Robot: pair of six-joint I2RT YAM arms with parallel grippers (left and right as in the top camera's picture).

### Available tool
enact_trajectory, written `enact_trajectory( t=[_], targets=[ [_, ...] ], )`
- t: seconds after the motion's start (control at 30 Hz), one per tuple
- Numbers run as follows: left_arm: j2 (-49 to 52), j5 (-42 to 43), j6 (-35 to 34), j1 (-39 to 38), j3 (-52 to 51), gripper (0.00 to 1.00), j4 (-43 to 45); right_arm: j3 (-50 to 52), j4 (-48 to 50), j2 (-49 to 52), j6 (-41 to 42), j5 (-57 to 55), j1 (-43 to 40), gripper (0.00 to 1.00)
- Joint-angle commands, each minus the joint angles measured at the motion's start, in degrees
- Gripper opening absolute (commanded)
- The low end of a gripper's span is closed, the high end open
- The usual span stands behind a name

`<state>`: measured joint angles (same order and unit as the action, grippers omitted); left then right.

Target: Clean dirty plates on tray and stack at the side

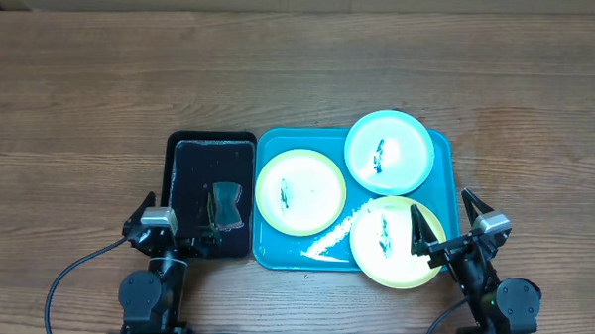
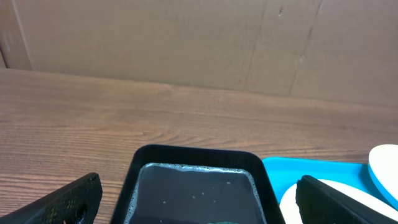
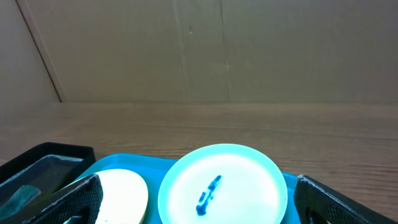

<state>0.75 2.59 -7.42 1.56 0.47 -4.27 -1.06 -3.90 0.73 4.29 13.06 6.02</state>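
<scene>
I note left pincer (image 1: 175,220) wide at 7 o'clock by black tray (image 1: 192,161); right pincer (image 1: 444,220) wide at 5 o'clock, above smeared plate (image 1: 374,255) on blue tray (image 1: 273,249).

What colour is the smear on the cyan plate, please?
Dark blue; the smear shows best in the right wrist view.

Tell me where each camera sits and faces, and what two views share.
Overhead: above the table, looking straight down on blue tray, plates, black tray; left pincer and right pincer show at bottom.
Left wrist: low on the left arm, facing the cardboard wall across the black tray; open fingers frame it.
Right wrist: on the right arm, facing likewise over the cyan plate; open fingers at the corners.
Shared: both wrist views catch both trays.
</scene>
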Motion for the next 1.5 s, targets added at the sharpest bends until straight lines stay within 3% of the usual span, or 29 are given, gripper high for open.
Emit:
enact_trajectory(
  t=[0.0,1.47],
  targets=[
    [-0.5,0.0,-0.7,0.3,-0.2,1.0,0.0,0.6,0.3,-0.6,0.3,-0.6,0.0,1.0],
    [-0.5,0.0,-0.7,0.3,-0.2,0.99,0.0,0.6,2.8,-0.6,0.5,-1.0,0.0,1.0]
  ],
)
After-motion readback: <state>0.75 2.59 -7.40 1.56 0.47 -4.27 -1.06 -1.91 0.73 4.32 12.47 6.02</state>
